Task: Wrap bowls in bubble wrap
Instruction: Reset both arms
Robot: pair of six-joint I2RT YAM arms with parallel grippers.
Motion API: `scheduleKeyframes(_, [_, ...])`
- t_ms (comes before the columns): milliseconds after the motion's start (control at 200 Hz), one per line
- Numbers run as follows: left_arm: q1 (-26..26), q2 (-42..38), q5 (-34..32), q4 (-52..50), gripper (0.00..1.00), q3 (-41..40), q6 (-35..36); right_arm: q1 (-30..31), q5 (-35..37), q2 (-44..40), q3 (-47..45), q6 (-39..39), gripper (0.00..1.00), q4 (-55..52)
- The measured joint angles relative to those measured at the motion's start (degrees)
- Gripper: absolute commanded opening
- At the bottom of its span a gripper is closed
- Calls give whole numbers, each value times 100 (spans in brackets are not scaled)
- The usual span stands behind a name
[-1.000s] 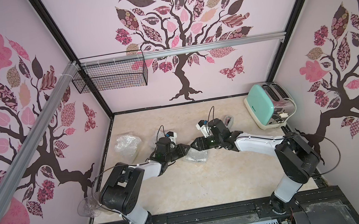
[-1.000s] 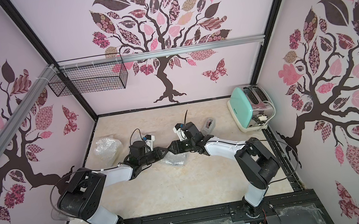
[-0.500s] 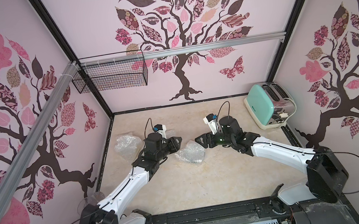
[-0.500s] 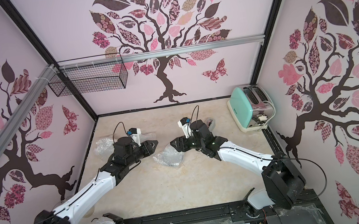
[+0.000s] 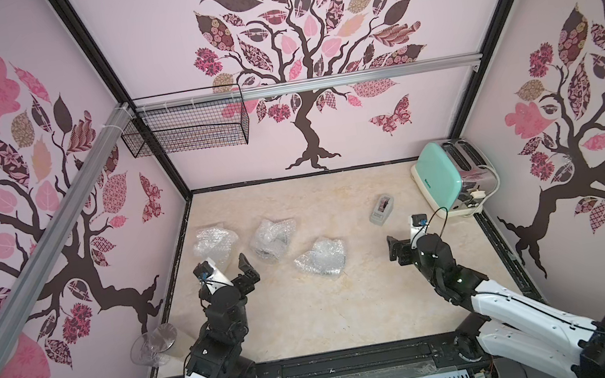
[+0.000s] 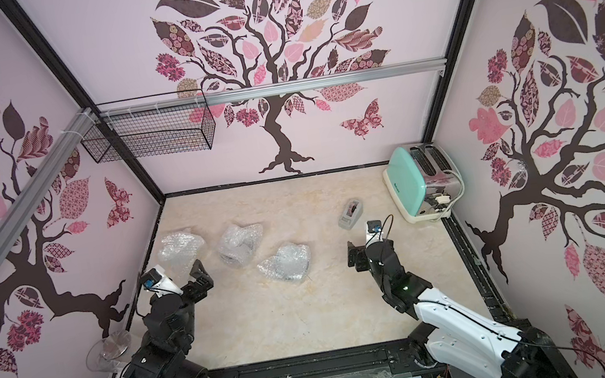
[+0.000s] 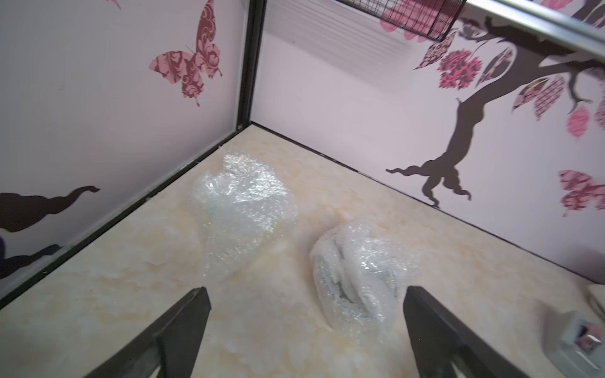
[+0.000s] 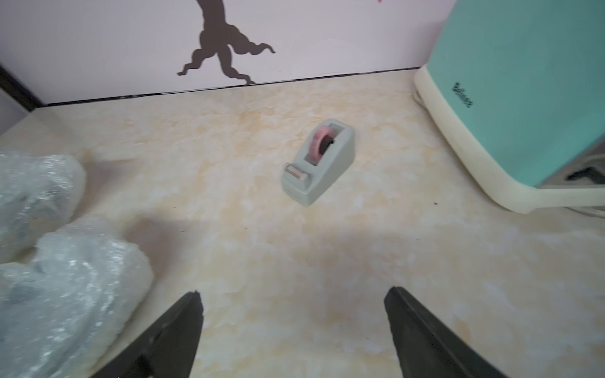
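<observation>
Setting: pink tree-patterned walls (image 5: pixel 366 141) enclose a beige marbled table (image 5: pixel 311 317).
Toaster (image 5: pixel 439 174): mint, at the far right corner.
Bubble wrap (image 5: pixel 273 238): three crumpled bundles in a row, well left of the toaster.
Left end effector (image 7: pixel 304 289): released, empty, beyond the bundles from the toaster.
Right end effector (image 8: pixel 293 292): released, empty, near the toaster.
Tape dispenser (image 5: pixel 381 209): just left of the toaster.

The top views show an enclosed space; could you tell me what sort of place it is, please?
Probably a robot test booth dressed as a kitchen corner: a marble-look tabletop, a mint toaster and a wire basket, boxed in by tree-decal walls.
</observation>
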Motion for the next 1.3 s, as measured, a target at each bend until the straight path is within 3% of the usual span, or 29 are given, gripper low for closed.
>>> scheduleKeyframes(170, [28,1032,-680,1515,97,-651,1300,-684,699,208,-459,-275,95,750])
scheduleKeyframes(285, [444,1659,-297,3060,98,-1425,2153,-953,922,509,-664,-658,95,1851])
scheduleKeyframes(465, [1753,2986,686,4647,98,-1821,2227,-1843,789,1923,-942,-647,100,3123])
scheduleKeyframes(640, [2306,4763,1694,6400,98,-1554,2199,-1919,555,2870,-817,-929,99,4409])
scheduleKeyframes(760, [2511,6078,2140,7440,98,-1276,2164,-1998,297,3875,-955,-1191,100,5960])
scheduleKeyframes(845, [2623,6577,2533,7617,98,-1034,2146,-2031,184,4083,-933,-1272,100,6015])
scheduleKeyframes(1025, [3058,6570,3565,6839,98,-20,2107,-2555,-407,4009,-319,-1115,100,5598])
scheduleKeyframes(1296, [3025,6529,4251,6290,98,107,2212,-2577,-669,3945,-350,-1036,100,5453])
